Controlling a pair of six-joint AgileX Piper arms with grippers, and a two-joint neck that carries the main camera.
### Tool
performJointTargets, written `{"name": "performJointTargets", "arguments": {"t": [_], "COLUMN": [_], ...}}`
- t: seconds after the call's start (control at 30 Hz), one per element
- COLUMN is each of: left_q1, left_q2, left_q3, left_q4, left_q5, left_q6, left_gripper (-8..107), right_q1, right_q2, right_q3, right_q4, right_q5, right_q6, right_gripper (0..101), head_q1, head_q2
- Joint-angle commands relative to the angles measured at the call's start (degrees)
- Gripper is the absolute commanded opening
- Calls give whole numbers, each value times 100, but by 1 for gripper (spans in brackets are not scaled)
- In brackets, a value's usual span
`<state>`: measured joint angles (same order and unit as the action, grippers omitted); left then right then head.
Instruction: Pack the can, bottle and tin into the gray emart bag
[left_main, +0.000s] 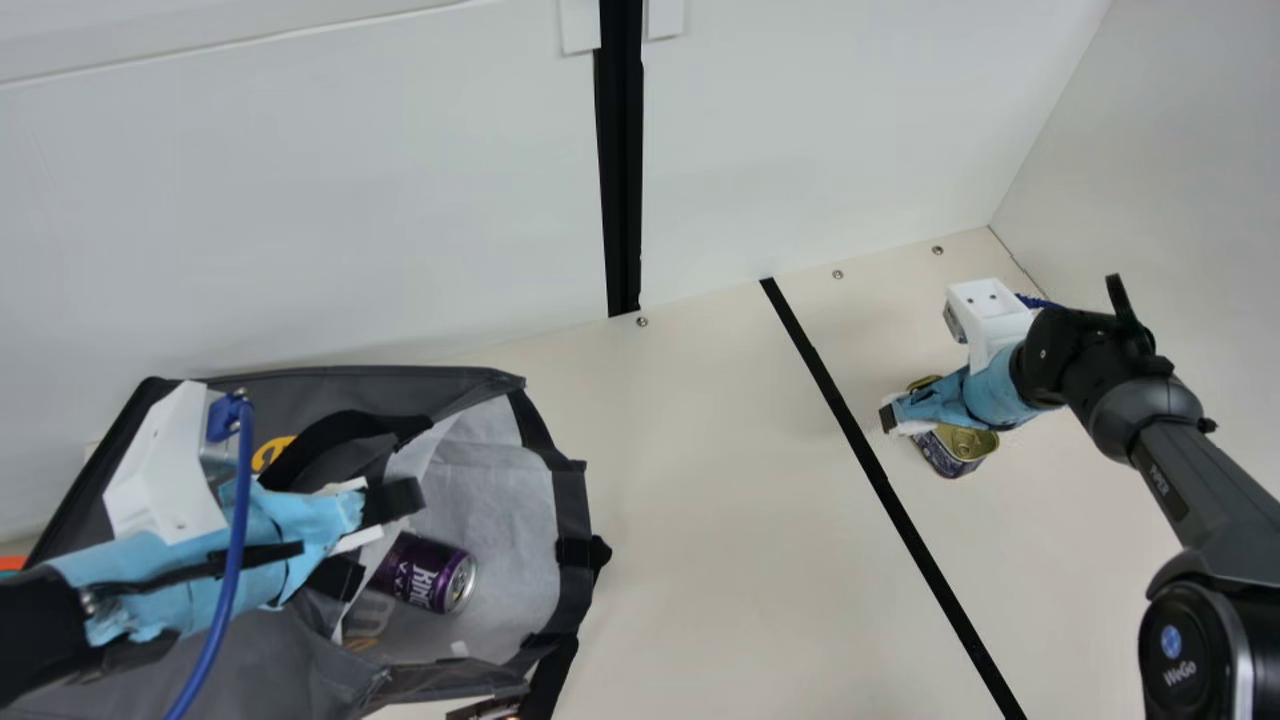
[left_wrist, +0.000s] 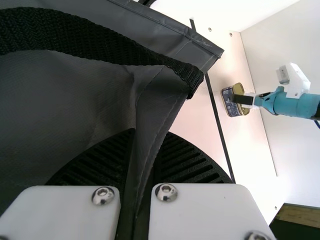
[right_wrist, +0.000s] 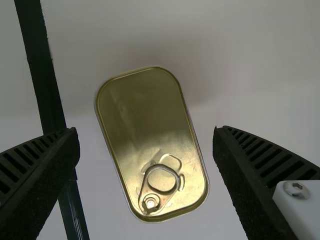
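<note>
- Joint housing (left_main: 1195, 640), right arm, main view: "WeGo" in white letters, beneath a round blue and white emblem.
- Forearm link (left_main: 1190, 475), right arm, main view: "PiPER" in small, pale letters running along a dark panel.
- Purple can (left_main: 428, 573), lying in the bag, main view: large white letters, "KIN" legible, the rest unclear; a smaller line below, illegible.
- Gray bag (left_main: 560, 500), main view: part of a yellow mark (left_main: 270, 453) beside the black handle, not readable.
- Tin (left_main: 955, 450), main and left wrist views: pale print on its dark side, too small to read.
</note>
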<state>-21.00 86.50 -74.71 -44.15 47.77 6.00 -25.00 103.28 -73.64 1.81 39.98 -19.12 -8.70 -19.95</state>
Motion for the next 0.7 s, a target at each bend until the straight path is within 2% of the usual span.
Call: {"name": "performJointTargets", "arguments": {"t": [0.0,0.27,0.67], "left_q1": [0,0,0], "left_q2": [0,0,0], "left_q3": [0,0,0], "left_q4": [0,0,0], "left_q5": [0,0,0], "left_q6": [0,0,0], "left_gripper": [10,10,10], "right_q1": [16,50,35], "right_q2": [79,368,421], "right_q3": [-29,-200,-246], "right_q4": [4,34,92], "right_q5": [0,20,110], "right_q6": [-27,-101,-193], "right_gripper": [91,91,11], "head_q1": [-130,-130,-130], "head_q2": [-5,-5,-5]}}
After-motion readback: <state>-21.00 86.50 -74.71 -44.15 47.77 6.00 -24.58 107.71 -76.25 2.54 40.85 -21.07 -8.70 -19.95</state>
